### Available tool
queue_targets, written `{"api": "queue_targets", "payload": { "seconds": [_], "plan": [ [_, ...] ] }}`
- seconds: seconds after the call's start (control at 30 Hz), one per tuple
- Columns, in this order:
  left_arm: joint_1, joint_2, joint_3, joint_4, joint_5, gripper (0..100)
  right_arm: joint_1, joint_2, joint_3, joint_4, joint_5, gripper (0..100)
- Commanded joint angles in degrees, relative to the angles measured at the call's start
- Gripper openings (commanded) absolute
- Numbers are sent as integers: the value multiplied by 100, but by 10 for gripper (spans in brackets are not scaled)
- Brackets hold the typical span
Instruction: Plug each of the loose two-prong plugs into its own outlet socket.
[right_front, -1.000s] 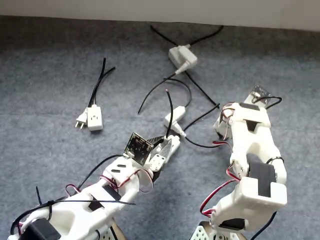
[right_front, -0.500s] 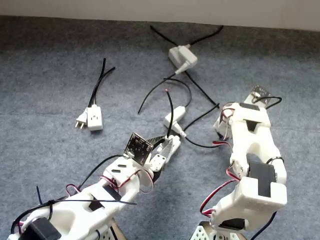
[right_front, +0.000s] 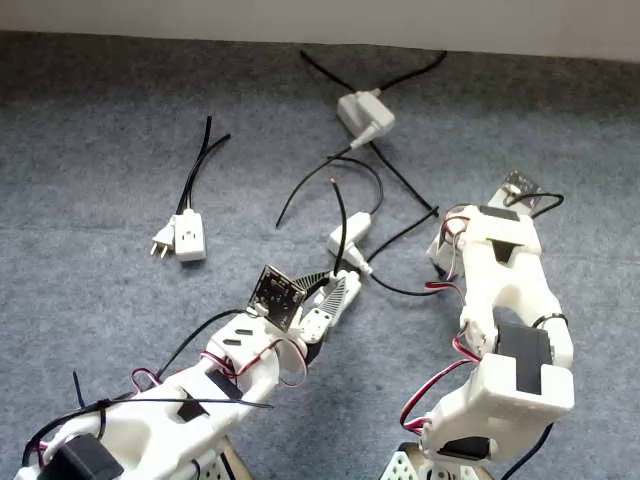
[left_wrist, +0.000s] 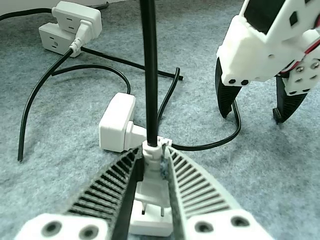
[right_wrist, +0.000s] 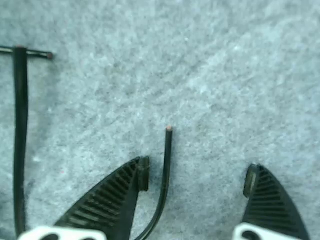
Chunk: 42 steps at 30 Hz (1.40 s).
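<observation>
The left jaws are clamped on a white two-prong plug (left_wrist: 151, 192), near a white socket block (left_wrist: 116, 122) on the grey surface (left_wrist: 280, 175). The right jaws stand wide apart at the surface, a loose cord end (right_wrist: 167, 150) between them.

Soft, even light falls on the grey mat (right_front: 90, 330), and its far edge lies darker beneath the pale wall (right_front: 150, 15). Shadows are faint and short: a thin one hugs the white socket block (left_wrist: 116, 122), and another sits under the right gripper (left_wrist: 250, 115). The white plug (left_wrist: 150, 200) in the left gripper (left_wrist: 153, 150) shows bright.
</observation>
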Motion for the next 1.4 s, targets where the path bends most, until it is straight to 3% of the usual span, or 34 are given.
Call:
{"api": "queue_targets", "payload": {
  "seconds": [0.0, 0.33, 0.5, 1.37],
  "plan": [
    [22, 479, 66, -695, 62, 5, -48, -31, -4, -163, 88, 295],
    [13, 2879, 127, -4044, 70, 5, -48, -31, -13, -163, 88, 295],
    [22, 3670, 92, -4967, 79, 5, -48, -31, -13, -163, 88, 295],
    [119, 3793, 57, -4905, 79, 5, 145, -22, -4, -277, 97, 295]
  ]
}}
